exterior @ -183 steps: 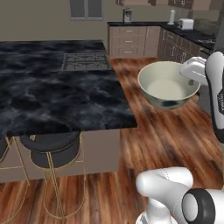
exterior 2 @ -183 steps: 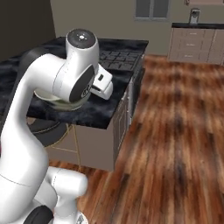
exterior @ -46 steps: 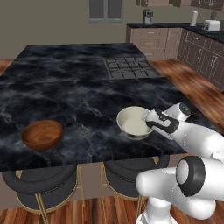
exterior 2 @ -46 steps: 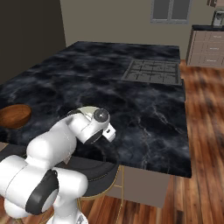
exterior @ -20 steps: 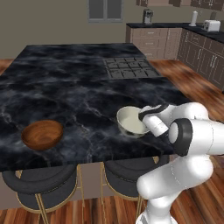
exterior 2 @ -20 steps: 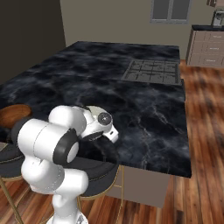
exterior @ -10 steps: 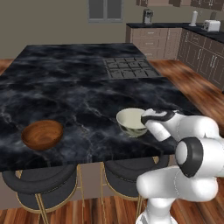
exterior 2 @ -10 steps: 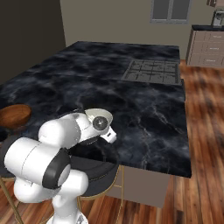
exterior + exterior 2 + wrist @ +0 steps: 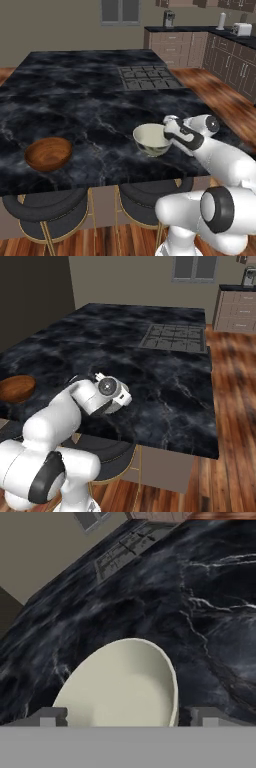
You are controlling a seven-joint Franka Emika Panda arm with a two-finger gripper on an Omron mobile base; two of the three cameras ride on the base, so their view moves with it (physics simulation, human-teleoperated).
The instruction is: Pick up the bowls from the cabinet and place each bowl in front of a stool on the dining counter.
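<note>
On the tabletop (image 9: 90,100) near its stool-side edge, the cream bowl (image 9: 151,140) sits above the right stool (image 9: 150,197); at its 3 o'clock, the tool (image 9: 169,131) stands wide, rim released. Wooden bowl (image 9: 48,154) fronts the left stool (image 9: 47,212).

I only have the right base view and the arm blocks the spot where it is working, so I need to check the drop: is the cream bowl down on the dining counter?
Observer: Yes, the cream bowl sits upright on the dining counter near its front edge.
Operator: Is the gripper clamped on it?
Observer: No. In the hand view the gripper is open, fingers spread either side of the rim.
Operator: Is it in front of a stool?
Observer: Yes, a black stool stands right below it.
</note>
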